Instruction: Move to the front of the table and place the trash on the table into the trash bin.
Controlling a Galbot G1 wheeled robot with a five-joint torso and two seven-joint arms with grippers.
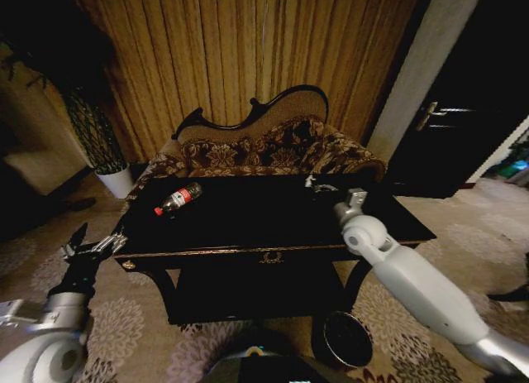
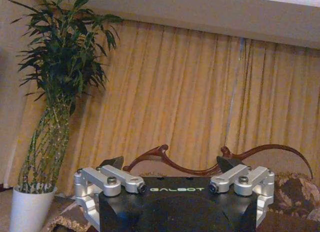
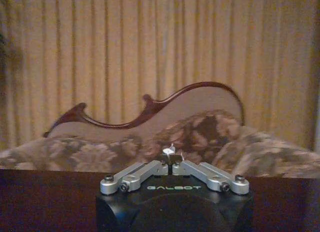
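Head view, left to right: my left tool [image 1: 92, 244] hangs spread wide beside the glossy black counter [image 1: 248, 226]; clear red-labelled plastic bottle [image 1: 178, 198] lies there; my right tool [image 1: 318, 184] pinches a white paper wad [image 3: 171, 151], which could slip loose before reaching the round dark bin [image 1: 347, 339].

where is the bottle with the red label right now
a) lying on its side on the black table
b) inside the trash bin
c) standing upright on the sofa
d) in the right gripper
a: in the head view the bottle lies on its side on the table top, toward the robot's left, apart from both the left gripper and the right gripper, while the trash bin sits on the floor.
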